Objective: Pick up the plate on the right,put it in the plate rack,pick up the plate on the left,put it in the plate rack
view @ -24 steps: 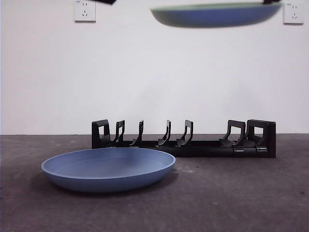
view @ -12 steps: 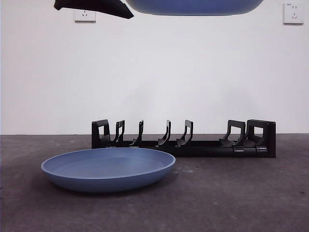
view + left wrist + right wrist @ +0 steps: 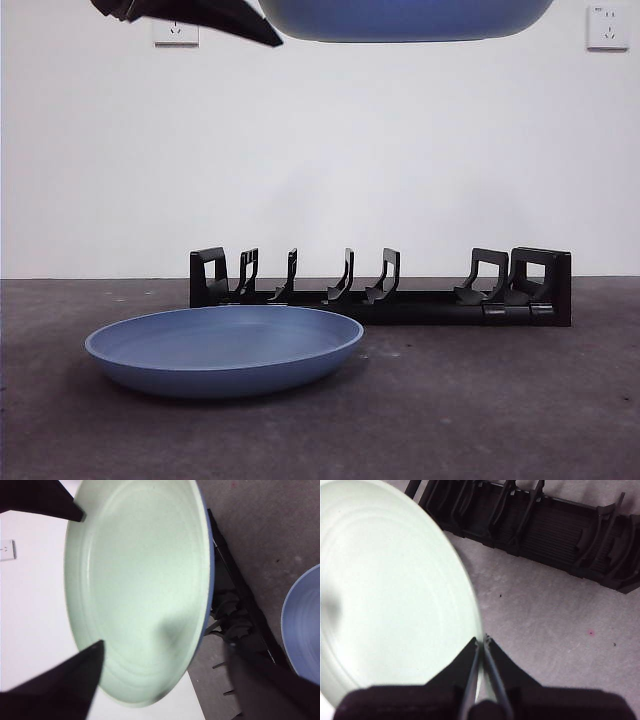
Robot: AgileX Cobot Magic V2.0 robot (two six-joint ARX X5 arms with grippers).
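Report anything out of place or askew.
Nothing stands out. The right gripper pinches the lifted plate by its rim, above the empty plate rack; the other plate lies flat on the table.

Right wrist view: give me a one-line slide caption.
Right tool pinches the rim of the pale green plate, held above the table near the black plate rack.

A round plate, pale green inside and blue underneath (image 3: 390,590), held tilted, its rim pinched between the right pincer's (image 3: 483,641) closed jaws. Far below it, a shallow blue plate (image 3: 224,350) lies flat before a long black pronged plastic rack (image 3: 380,288).
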